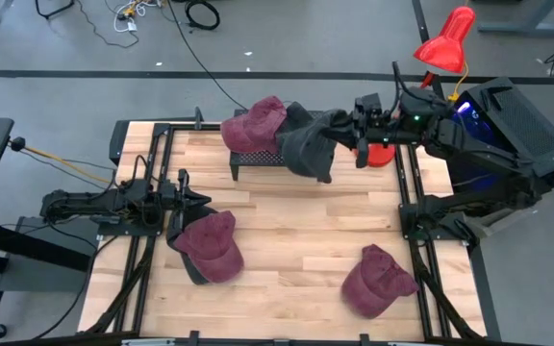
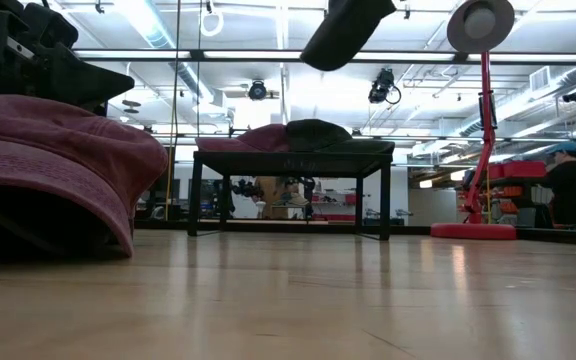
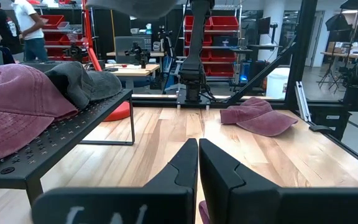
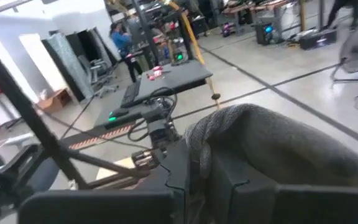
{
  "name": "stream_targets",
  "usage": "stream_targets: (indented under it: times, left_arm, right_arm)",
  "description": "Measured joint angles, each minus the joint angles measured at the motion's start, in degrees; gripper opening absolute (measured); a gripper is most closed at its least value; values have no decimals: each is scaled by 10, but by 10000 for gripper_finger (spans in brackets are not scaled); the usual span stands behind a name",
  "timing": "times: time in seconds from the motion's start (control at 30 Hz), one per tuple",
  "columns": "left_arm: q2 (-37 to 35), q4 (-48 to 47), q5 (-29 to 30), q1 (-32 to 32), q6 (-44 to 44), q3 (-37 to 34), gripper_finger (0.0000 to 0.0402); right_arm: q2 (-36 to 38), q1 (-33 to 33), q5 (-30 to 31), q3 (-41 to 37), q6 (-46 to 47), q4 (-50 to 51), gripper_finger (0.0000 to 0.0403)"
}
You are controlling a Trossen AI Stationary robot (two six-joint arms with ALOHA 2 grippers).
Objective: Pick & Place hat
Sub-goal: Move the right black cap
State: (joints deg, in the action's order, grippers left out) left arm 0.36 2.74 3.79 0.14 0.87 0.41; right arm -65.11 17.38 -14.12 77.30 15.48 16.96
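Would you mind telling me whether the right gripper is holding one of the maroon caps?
No, the right gripper is shut on the dark grey hat above the black rack.

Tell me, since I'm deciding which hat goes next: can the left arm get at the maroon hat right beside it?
Probably yes. The left gripper sits shut at the edge of the maroon hat, with nothing lying between them. The right gripper is busy across the table, shut on a grey hat by the black rack.
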Motion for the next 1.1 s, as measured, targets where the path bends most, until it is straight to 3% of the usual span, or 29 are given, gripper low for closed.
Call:
stream_targets:
  times: [0.67,0.9,1.1]
  left_arm:
    - [0,0,0,0,0,0,21]
    - [0,0,0,0,0,0,21]
    - [0,0,0,0,0,0,21]
  right_arm:
    - [-27,84,-202,0,32,-56,32]
    - [-27,112,-193,0,46,-76,32]
    - [-27,120,-100,0,133,-136,32]
